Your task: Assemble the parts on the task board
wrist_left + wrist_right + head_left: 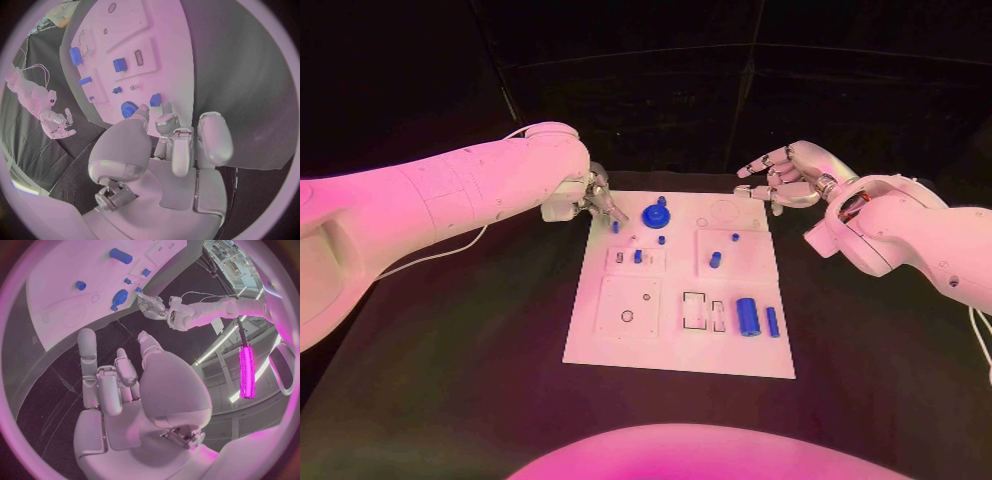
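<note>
The task board (678,345) lies flat in the middle of the black surface (444,380), its long side running from the near edge away toward 12 o'clock. Nearest the robot, toward the board's 4 o'clock corner, a large blue cylinder (749,317) lies on its side, with a thinner blue rod (773,321) just beside it at 3 o'clock; two empty rectangular slots (694,310) sit close at 9 o'clock of the cylinder. Left of those, a raised square plate (629,305) shows a small round hole. Farther up, a short blue peg (715,260) rests on a second raised plate, another small blue peg (639,256) stands on the small block to its 9 o'clock, and tiny blue pieces (734,238) lie beyond. Near the far edge sits a round blue gear-like part (656,216).

The left hand (596,198) is at the board's far corner, at 9 o'clock of the gear and just beside it; its fingertips (142,111) reach down to a small blue part (615,226) at the board's edge, and whether they actually grip it I cannot tell. The right hand (788,172) hovers off the board's far corner at 1 o'clock, well apart from every part, fingers spread and loosely curled, holding nothing.
</note>
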`<state>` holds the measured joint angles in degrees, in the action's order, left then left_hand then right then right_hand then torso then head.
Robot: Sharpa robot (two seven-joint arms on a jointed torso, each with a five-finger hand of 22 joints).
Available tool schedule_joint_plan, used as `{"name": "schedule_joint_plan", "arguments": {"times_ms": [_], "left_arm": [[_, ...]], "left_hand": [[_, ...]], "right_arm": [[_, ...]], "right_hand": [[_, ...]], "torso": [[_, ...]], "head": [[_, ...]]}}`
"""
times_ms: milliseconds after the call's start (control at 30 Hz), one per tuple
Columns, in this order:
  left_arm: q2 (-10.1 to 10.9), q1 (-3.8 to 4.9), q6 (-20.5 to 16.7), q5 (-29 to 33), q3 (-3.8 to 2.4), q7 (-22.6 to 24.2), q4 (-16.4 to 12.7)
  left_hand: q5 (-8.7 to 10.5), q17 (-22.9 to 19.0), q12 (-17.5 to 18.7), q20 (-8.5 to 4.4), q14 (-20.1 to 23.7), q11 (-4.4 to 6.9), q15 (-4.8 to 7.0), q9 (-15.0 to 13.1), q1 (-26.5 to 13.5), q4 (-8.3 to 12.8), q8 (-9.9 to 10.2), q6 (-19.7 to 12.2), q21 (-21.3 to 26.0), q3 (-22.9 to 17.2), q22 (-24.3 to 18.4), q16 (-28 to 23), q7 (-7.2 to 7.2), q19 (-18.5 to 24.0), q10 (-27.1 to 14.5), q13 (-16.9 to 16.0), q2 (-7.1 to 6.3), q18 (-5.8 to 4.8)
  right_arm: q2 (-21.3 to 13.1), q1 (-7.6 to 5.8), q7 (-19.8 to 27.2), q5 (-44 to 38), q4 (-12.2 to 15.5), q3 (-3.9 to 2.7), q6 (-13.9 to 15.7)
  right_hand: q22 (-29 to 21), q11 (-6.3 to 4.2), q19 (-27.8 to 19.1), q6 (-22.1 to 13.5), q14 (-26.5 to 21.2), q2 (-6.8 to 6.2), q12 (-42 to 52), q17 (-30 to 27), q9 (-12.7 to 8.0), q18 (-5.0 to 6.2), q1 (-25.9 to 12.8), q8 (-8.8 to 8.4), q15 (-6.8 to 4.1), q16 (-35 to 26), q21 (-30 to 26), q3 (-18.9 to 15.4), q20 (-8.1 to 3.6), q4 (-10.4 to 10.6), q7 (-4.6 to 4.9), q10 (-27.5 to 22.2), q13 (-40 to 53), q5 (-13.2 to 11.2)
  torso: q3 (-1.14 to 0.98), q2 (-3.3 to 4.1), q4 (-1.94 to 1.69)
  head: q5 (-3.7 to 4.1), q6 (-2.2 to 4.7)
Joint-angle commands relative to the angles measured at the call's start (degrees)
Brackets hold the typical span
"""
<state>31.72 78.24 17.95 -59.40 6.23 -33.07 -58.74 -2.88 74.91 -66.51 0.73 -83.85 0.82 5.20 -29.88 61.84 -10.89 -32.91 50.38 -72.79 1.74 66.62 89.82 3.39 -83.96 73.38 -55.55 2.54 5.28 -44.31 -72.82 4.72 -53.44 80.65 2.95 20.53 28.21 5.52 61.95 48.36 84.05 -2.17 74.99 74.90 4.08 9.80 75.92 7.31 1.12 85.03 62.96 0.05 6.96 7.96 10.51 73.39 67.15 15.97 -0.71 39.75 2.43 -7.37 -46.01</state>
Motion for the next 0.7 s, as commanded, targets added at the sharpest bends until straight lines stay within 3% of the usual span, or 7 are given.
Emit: {"name": "schedule_joint_plan", "arguments": {"times_ms": [33,700], "left_arm": [[-0.1,0.06,0.9,0.1,0.01,1.0,-0.1],[-0.4,-0.05,2.3,0.3,0.05,1.7,0.0]], "left_hand": [[0.21,15.1,0.1,0.32,-6.1,0.10,-0.41,0.2,1.1,0.7,0.4,0.5,0.2,0.0,0.1,0.2,0.04,-0.6,-0.4,0.0,0.15,-0.70],[0.20,15.1,0.1,0.42,-6.1,0.00,-0.50,0.7,4.6,2.8,1.0,0.9,0.0,-0.7,0.5,0.2,0.17,-0.6,-0.5,0.1,2.33,-0.77]], "right_arm": [[0.1,-0.10,0.5,0.2,0.0,-0.05,-0.3],[0.3,-0.10,0.8,0.4,-0.1,-0.05,-0.1]], "right_hand": [[-0.1,-0.14,-0.4,-0.2,3.0,0.35,0.1,1.8,0.0,0.43,-0.4,0.24,-0.30,-0.3,-0.3,-0.2,-0.12,0.1,-0.09,-0.3,0.0,0.2],[0.0,-0.15,-0.3,-0.2,3.1,0.60,0.2,1.9,0.0,0.42,-0.4,0.29,-0.31,-0.2,-0.3,-0.3,-0.13,0.2,-0.10,-0.2,0.1,0.2]], "torso": [[-0.01,0.01,-0.03],[-0.03,0.01,-0.03]], "head": [[-0.05,-0.05],[-0.07,-0.34]]}}
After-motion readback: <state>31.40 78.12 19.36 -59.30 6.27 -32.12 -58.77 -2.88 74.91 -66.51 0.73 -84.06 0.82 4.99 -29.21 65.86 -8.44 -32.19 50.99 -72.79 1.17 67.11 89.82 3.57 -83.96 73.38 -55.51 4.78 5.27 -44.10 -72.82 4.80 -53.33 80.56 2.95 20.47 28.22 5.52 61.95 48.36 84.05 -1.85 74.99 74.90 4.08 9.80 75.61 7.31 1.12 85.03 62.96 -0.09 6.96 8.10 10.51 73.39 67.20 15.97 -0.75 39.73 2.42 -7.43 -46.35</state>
